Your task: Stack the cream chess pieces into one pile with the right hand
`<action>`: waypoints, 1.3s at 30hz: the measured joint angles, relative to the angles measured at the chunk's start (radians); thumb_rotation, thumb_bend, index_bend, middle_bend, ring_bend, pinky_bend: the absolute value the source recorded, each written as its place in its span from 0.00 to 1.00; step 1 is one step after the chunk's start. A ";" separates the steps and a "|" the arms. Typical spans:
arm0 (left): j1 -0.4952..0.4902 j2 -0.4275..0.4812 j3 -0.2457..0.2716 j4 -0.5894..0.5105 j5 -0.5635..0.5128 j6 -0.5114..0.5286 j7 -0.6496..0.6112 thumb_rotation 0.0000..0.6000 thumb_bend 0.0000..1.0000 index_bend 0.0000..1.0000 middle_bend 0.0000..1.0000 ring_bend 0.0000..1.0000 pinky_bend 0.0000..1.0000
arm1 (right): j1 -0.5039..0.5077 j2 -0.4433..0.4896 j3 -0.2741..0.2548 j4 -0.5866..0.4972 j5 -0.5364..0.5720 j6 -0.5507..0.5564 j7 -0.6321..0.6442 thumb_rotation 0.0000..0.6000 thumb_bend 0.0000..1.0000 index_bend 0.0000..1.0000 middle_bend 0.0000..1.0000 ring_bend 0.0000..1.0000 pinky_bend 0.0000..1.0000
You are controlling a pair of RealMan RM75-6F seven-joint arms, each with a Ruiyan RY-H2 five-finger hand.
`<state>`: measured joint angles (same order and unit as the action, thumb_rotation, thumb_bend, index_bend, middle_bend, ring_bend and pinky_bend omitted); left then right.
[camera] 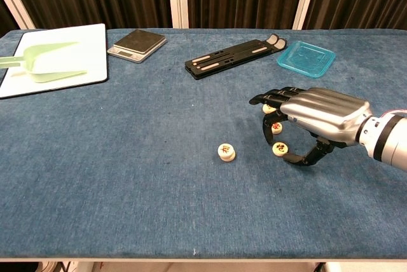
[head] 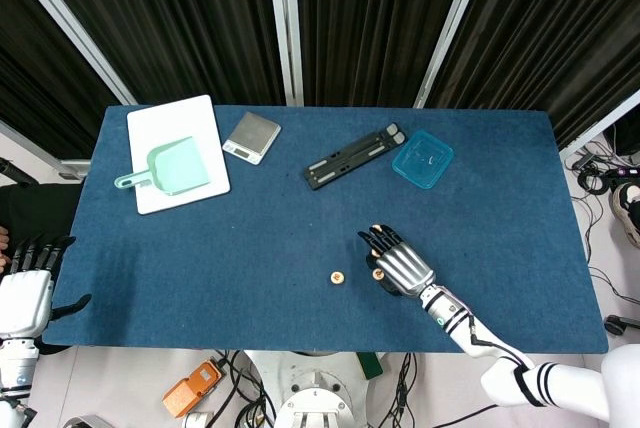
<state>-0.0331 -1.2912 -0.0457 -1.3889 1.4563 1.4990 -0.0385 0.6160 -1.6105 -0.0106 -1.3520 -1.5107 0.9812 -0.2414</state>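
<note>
Several cream chess pieces with red marks lie flat on the blue table (camera: 127,176). A stack of two pieces sits alone to the left. My right hand (camera: 315,118) (head: 402,264) hovers low over the others, fingers curved down. The nearest piece (camera: 279,149) lies on the cloth between the thumb and a fingertip; I cannot tell whether they touch it. Two more pieces (camera: 276,127) (camera: 269,108) show under the fingers. My left hand (head: 25,288) hangs beyond the table's left front corner, fingers apart and empty.
A white board (head: 195,118) carrying a green scoop (head: 175,168) lies at the back left, a small scale (head: 251,136) beside it. A black slotted bar (head: 352,155) and a teal lid (head: 422,159) lie at the back centre-right.
</note>
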 measured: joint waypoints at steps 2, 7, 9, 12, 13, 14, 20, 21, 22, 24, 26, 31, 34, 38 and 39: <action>0.000 -0.001 0.000 0.002 -0.002 -0.001 -0.001 1.00 0.08 0.17 0.14 0.06 0.00 | 0.000 0.001 0.001 0.000 0.004 -0.004 -0.004 1.00 0.48 0.56 0.12 0.03 0.10; 0.000 -0.002 0.001 0.005 -0.003 -0.004 -0.004 1.00 0.08 0.17 0.14 0.06 0.00 | 0.001 0.009 0.008 -0.014 -0.002 0.009 -0.002 1.00 0.50 0.58 0.12 0.03 0.10; -0.001 -0.003 0.000 0.006 -0.003 -0.005 -0.004 1.00 0.08 0.17 0.14 0.06 0.00 | 0.003 0.014 0.014 -0.028 -0.007 0.016 0.001 1.00 0.50 0.58 0.13 0.03 0.10; -0.002 -0.001 -0.001 0.006 -0.002 -0.004 -0.004 1.00 0.08 0.17 0.14 0.06 0.00 | 0.015 0.025 0.026 -0.063 -0.016 0.019 0.000 1.00 0.50 0.58 0.12 0.03 0.10; -0.002 -0.001 -0.001 0.006 -0.002 -0.004 -0.004 1.00 0.08 0.17 0.14 0.06 0.00 | 0.022 0.028 0.032 -0.079 -0.019 0.017 -0.002 1.00 0.50 0.58 0.12 0.03 0.10; -0.002 -0.001 -0.001 0.005 -0.003 -0.003 -0.004 1.00 0.08 0.17 0.14 0.06 0.00 | 0.029 0.029 0.037 -0.090 -0.021 0.015 -0.005 1.00 0.50 0.58 0.12 0.03 0.10; 0.005 0.000 0.001 0.004 -0.006 0.002 -0.006 1.00 0.08 0.17 0.14 0.06 0.00 | 0.082 0.011 0.061 -0.129 -0.020 -0.039 -0.038 1.00 0.50 0.57 0.12 0.03 0.10; 0.006 0.000 0.001 0.005 -0.007 0.002 -0.007 1.00 0.08 0.17 0.14 0.06 0.00 | 0.087 0.006 0.063 -0.130 -0.016 -0.048 -0.047 1.00 0.50 0.56 0.12 0.03 0.10; 0.007 -0.001 0.002 0.006 -0.008 0.002 -0.008 1.00 0.08 0.17 0.14 0.06 0.00 | 0.092 -0.002 0.065 -0.131 -0.011 -0.057 -0.058 1.00 0.50 0.56 0.13 0.03 0.10; 0.008 -0.002 0.003 0.010 -0.009 0.001 -0.010 1.00 0.08 0.17 0.14 0.06 0.00 | 0.098 -0.012 0.068 -0.129 0.000 -0.067 -0.070 1.00 0.50 0.56 0.12 0.03 0.10; 0.009 -0.003 0.004 0.013 -0.009 0.000 -0.012 1.00 0.08 0.17 0.14 0.06 0.00 | 0.104 -0.022 0.072 -0.125 0.013 -0.076 -0.083 1.00 0.50 0.56 0.12 0.03 0.10; 0.010 -0.006 0.002 0.021 -0.010 0.001 -0.018 1.00 0.08 0.17 0.14 0.06 0.00 | 0.112 -0.032 0.076 -0.118 0.033 -0.086 -0.104 1.00 0.50 0.55 0.12 0.03 0.10; 0.010 -0.007 0.002 0.023 -0.009 0.000 -0.020 1.00 0.08 0.17 0.14 0.06 0.00 | 0.116 -0.036 0.077 -0.117 0.039 -0.087 -0.109 1.00 0.50 0.54 0.12 0.03 0.10; 0.009 -0.010 0.002 0.027 -0.010 -0.002 -0.022 1.00 0.08 0.17 0.14 0.06 0.00 | 0.120 -0.041 0.076 -0.115 0.045 -0.089 -0.113 1.00 0.50 0.52 0.12 0.03 0.10; 0.009 -0.010 0.002 0.028 -0.010 -0.003 -0.022 1.00 0.08 0.17 0.14 0.06 0.00 | 0.121 -0.042 0.076 -0.115 0.046 -0.089 -0.114 1.00 0.50 0.52 0.12 0.03 0.10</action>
<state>-0.0241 -1.3011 -0.0439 -1.3611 1.4460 1.4964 -0.0609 0.7368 -1.6527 0.0650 -1.4666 -1.4646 0.8918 -0.3551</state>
